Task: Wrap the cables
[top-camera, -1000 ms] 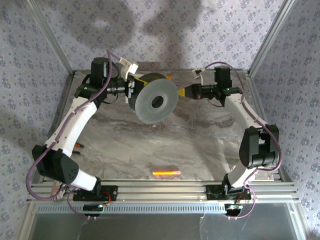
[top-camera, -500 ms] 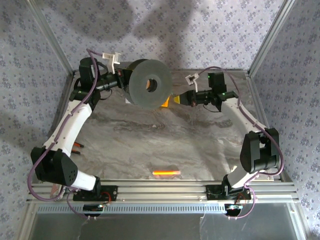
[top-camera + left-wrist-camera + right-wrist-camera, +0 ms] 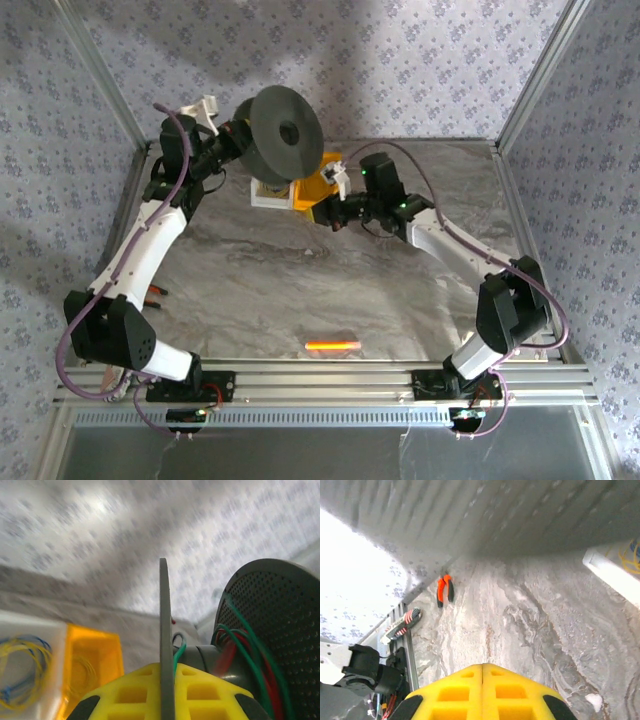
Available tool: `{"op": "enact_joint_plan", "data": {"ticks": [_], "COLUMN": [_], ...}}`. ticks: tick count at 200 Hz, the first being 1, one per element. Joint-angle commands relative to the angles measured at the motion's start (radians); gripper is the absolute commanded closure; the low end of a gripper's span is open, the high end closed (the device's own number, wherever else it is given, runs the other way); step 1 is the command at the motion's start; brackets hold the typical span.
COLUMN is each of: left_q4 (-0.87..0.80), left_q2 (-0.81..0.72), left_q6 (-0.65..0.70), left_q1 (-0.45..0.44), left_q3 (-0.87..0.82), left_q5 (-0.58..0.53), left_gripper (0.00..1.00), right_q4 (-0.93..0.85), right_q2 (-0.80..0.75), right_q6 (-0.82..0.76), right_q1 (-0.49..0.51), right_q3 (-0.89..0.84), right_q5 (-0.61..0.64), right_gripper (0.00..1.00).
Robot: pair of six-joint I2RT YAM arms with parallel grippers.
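Spool (image 3: 285,135): black and round, lifted clear of the table at the far left-centre and tilted, with one flat face turned up towards the top camera.
Green cable (image 3: 252,665): wound on the spool's hub between its two discs, with red strands beside it. One loop crosses the perforated inner face of the right disc.
Left gripper (image 3: 167,672): yellow fingers closed narrowly on the thin edge of the spool's near disc (image 3: 164,620).
Right gripper (image 3: 482,672): yellow fingers pressed together with nothing between them. In the top view it hangs well above the table, just beside the yellow box.
Yellow box (image 3: 315,185): on the far side of the table, partly covered by the spool in the top view, between the two grippers.
White tray (image 3: 20,665): touching the yellow box on its left, holding loops of yellow and blue wire.
Pliers (image 3: 445,590): orange-handled, lying at the table's left edge near the left arm.
Striped item (image 3: 402,622): small, by the left frame rail, too blurred to name.
Orange bar (image 3: 332,345): lying flat near the front edge, well apart from both grippers.
Table (image 3: 300,290): marbled grey, bare across the middle between the arms.
Edges: metal rail (image 3: 320,378) along the front, sloping posts at the far corners, patterned cloth walls (image 3: 400,60) close behind the spool.
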Motion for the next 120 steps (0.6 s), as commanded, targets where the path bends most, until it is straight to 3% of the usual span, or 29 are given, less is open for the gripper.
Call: {"op": "enact_joint_plan", "data": {"ticks": [1,14,46,77,88,105,110,115,120], "left_q4": [0.125,0.134,0.100,0.051,0.038,0.019,0.013,0.003,-0.013], "left_q2": [-0.052,-0.051,-0.027,-0.041,-0.042,-0.041,-0.040,-0.039,-0.039], "left_q6": [-0.084,-0.098,-0.137,-0.066,0.001,0.130,0.166,0.200,0.229], "left_q1": [-0.052,-0.074,-0.078,-0.080,-0.082,-0.084,-0.084,-0.084,-0.084], "left_q3": [-0.020,-0.037,-0.016,-0.008,0.001,0.015,0.018,0.021,0.023], "left_q5": [-0.311,-0.370,-0.348,-0.335,-0.291,-0.136,-0.081,-0.028,0.015], "left_gripper": [1.00,1.00,1.00,1.00,1.00,1.00,1.00,1.00,1.00], "right_q4": [0.107,0.156,0.175,0.106,0.068,0.040,0.028,0.018,0.006], "right_q2": [-0.002,0.001,0.019,0.001,-0.015,-0.060,-0.074,-0.089,-0.098], "right_q6": [0.052,0.065,0.082,0.071,0.061,0.060,0.063,0.065,0.067], "right_q1": [0.041,0.068,0.088,0.044,0.016,-0.045,-0.067,-0.094,-0.122], "right_q3": [-0.019,-0.025,-0.004,0.015,0.028,0.036,0.041,0.049,0.059], "right_q5": [0.133,0.160,0.168,0.120,0.075,0.002,-0.025,-0.059,-0.104], "right_gripper": [1.00,1.00,1.00,1.00,0.77,0.44,0.29,0.03,0.00]}}
